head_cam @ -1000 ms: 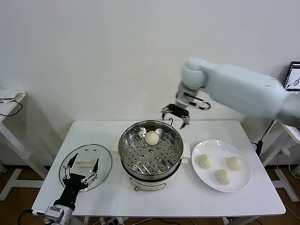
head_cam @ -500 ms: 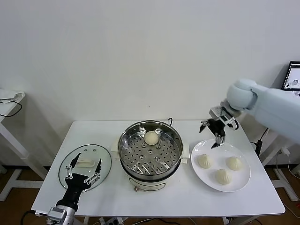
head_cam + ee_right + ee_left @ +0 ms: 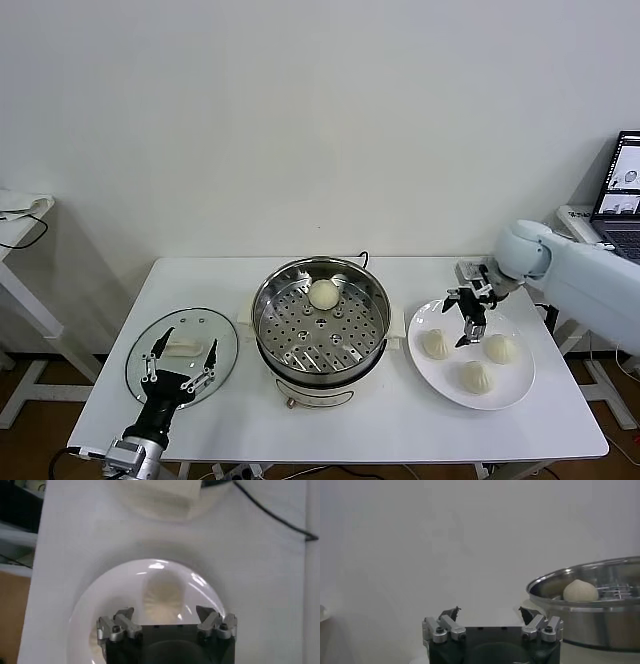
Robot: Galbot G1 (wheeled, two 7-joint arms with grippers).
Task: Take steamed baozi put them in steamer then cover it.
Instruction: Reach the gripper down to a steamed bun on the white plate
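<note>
You have one baozi (image 3: 323,293) in steamer (image 3: 372,338); three left on plate (image 3: 520,382); cover (image 3: 228,352) off; right tool (image 3: 465,318) open above plate, left tool (image 3: 178,368) open, idle near cover

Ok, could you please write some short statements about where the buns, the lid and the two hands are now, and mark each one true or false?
1. One baozi lies in the steamer. True.
2. The white plate holds four buns. False: it holds three.
3. The cover sits on the steamer. False: it lies on the table, on the steamer's left.
4. The right hand is open above the plate and holds nothing. True.
5. The left hand grips the cover's handle. False: it is open, over the near part of the cover, and holds nothing.
</note>
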